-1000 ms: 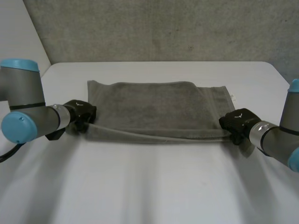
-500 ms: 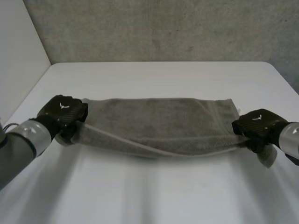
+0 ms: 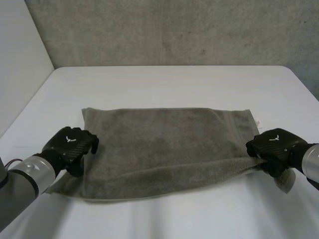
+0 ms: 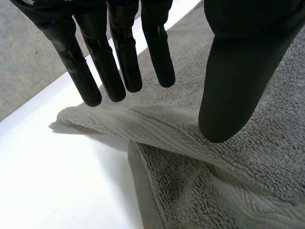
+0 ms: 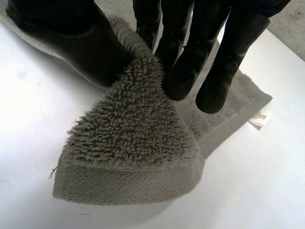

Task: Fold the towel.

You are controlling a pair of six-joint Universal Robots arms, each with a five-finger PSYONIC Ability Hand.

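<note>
In the head view, the grey towel lies spread across the middle of the white table. Its far edge is straight, its near edge is rumpled, and a small white label sits at its far right corner. The left hand is at the towel's near left corner. The right hand is at the near right corner, where a flap of cloth sticks out past it. In the left wrist view, the left hand is released: its fingers are straight and well apart from the thumb, with nothing between them. The towel lies beneath them, doubled at its edge, beside bare table. In the right wrist view, the right hand grasps the towel, pinching its corner between thumb and fingers. The label shows beyond the fingertips.
</note>
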